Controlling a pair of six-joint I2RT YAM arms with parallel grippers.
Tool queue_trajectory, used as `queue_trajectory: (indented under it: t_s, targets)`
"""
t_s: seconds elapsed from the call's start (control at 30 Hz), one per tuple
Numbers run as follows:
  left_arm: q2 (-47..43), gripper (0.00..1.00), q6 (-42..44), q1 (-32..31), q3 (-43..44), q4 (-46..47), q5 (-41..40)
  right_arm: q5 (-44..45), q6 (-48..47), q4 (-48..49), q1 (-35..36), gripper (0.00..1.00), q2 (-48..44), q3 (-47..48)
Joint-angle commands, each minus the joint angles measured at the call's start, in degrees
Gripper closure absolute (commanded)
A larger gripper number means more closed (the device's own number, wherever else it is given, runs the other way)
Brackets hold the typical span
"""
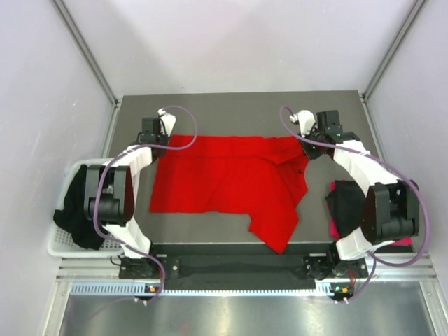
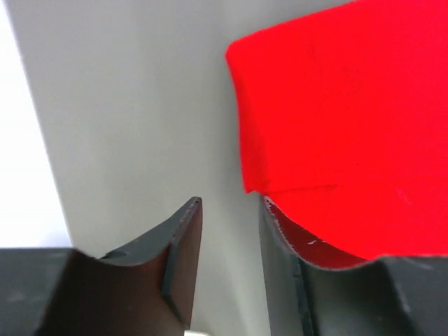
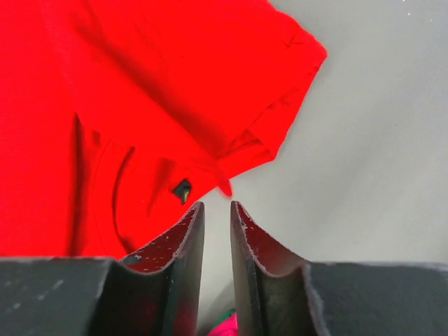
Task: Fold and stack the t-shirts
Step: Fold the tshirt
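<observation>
A bright red t-shirt (image 1: 224, 182) lies spread on the dark table, its right side rumpled and one part hanging toward the near edge. My left gripper (image 1: 157, 140) is at the shirt's far left corner. In the left wrist view it (image 2: 231, 203) is open with bare table between the jaws, and the red cloth (image 2: 336, 112) lies just right of the right finger. My right gripper (image 1: 313, 145) is at the shirt's far right corner. In the right wrist view it (image 3: 217, 205) is narrowly open and empty, just short of the sleeve and collar (image 3: 140, 91).
A white mesh basket (image 1: 59, 245) at the left edge holds a black shirt (image 1: 77, 210). Another black shirt (image 1: 346, 199) lies on a pinkish-red one (image 1: 334, 229) at the right, under my right arm. Grey walls enclose the table.
</observation>
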Motion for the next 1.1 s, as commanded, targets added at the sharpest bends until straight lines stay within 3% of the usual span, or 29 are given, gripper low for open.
queue_trajectory:
  t_s: [0.0,0.2,0.37,0.43,0.57,1.07]
  targets:
    - [-6.92,0.54,-1.63,0.39,1.63,-0.78,-0.97,-1.17,-0.10,-0.51,0.83,0.77,-5.27,4.61]
    - [-12.03,0.51,-2.86,0.30,2.51,-1.83,4.04,-0.83,0.51,1.33,0.74,0.72,-5.03,4.36]
    - [-4.92,0.57,-4.79,0.30,5.75,-2.36,5.10,0.84,-1.07,3.88,0.21,0.72,2.78,3.65]
    - [-0.28,0.63,-5.06,0.30,7.16,-2.27,4.58,0.93,-1.16,4.15,-0.14,0.72,5.69,5.92]
    - [6.16,0.66,-5.84,0.30,12.16,-2.88,4.22,1.29,-1.07,3.88,-1.80,0.72,13.42,10.58]
    - [16.35,0.68,-5.94,0.39,20.35,-4.03,3.08,2.17,-0.98,4.85,-5.50,0.73,24.15,17.80]
